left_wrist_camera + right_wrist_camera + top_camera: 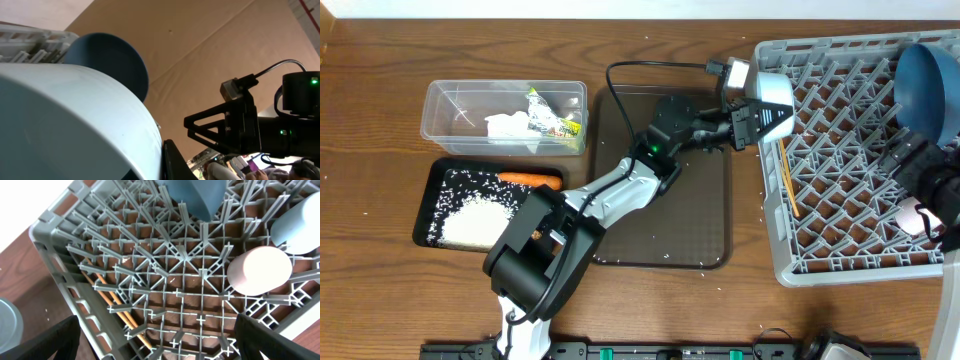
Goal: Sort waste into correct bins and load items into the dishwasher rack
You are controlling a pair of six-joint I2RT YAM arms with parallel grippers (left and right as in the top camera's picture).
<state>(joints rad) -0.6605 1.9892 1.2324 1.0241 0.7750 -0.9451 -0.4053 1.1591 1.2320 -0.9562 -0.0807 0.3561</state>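
My left gripper [758, 116] is shut on the rim of the white bowl [773, 92] and holds it tilted over the left edge of the light-grey dishwasher rack [820, 262]. The bowl fills the lower left of the left wrist view [75, 125], with one dark finger [176, 162] against it. In the rack are the dark blue plate [930, 85], standing on edge, the chopsticks [788, 182], a pink cup [260, 270] and a light-blue cup [300, 222]. My right gripper [160, 345] is open and empty above the rack floor, near the pink cup [910, 215].
The clear tub [450, 100] at the back left holds white tissue [508, 127] and the yellow-green wrapper [560, 125]. The black tray [430, 205] holds rice [475, 220] and a carrot [528, 179]. The brown serving tray [700, 215] lies under my left arm.
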